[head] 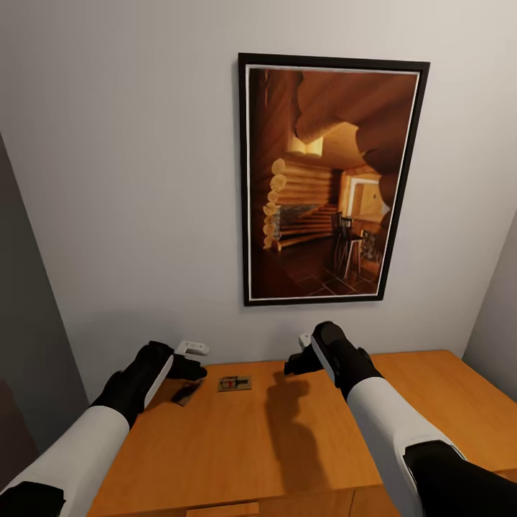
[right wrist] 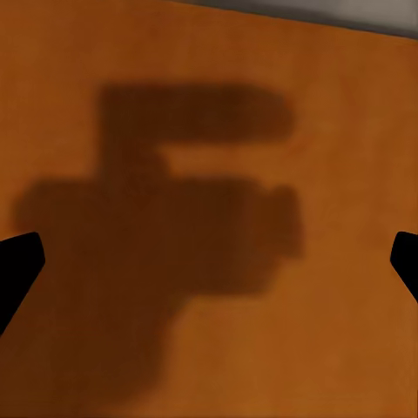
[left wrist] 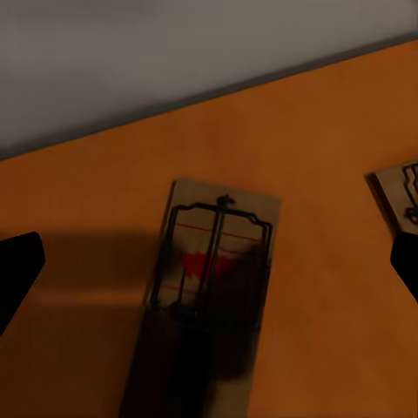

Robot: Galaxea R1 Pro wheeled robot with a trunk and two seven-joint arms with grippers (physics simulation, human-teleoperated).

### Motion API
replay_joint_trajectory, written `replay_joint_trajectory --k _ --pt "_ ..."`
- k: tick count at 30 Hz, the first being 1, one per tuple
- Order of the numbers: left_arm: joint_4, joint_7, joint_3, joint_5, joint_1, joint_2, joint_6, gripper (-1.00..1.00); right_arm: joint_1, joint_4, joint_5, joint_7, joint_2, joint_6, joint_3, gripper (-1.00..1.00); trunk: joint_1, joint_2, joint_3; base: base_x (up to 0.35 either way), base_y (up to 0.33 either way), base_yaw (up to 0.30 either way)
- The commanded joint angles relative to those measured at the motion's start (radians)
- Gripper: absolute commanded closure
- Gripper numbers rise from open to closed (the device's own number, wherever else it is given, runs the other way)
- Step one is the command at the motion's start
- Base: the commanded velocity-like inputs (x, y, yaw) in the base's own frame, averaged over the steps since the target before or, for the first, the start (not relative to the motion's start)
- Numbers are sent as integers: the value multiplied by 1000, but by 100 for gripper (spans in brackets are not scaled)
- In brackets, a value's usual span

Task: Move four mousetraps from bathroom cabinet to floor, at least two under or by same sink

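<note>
Left wrist view: mousetrap (left wrist: 212, 292) flat on cabinet top (left wrist: 331, 157), centred between wide-spread left gripper (left wrist: 209, 270) fingers; second trap (left wrist: 402, 196) just beside. Right gripper (right wrist: 209, 261) wide, over bare wood.

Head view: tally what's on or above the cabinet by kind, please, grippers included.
Mousetraps: 2, one in the open on the cabinet, one in shadow under the left gripper
Framed pictures: 1
Grippers: 2, left and right gripper
Total: 5

Two flat brown mousetraps (head: 235, 383) (head: 187, 392) with wire bars and red marks lie side by side on the orange-brown cabinet (head: 237, 445) top, near the wall.
</note>
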Motion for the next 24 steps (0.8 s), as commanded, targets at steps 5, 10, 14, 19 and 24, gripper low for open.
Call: replay_joint_trajectory --k 5,10,14,19,24 --pt "0 -1 -4 -1 -1 -1 12 -100 -1 -1 10 9 -1 4 1 -100 16 -30 -14 0 0 0" --pt "-1 -1 -5 -3 -1 -2 51 -100 -1 -1 9 9 -1 4 1 -100 16 -30 -14 0 0 0" --pt "-1 0 -5 -4 -1 -2 76 -100 -1 -2 9 10 -1 4 1 -100 16 -30 -14 0 0 0" --pt "-1 1 -7 -5 -1 -2 95 -100 -1 -2 9 10 -1 4 0 -100 16 -30 -14 0 0 0" --pt "-1 1 -8 -5 -1 -2 101 -100 -1 -2 9 10 -1 4 0 -100 16 -30 -14 0 0 0"
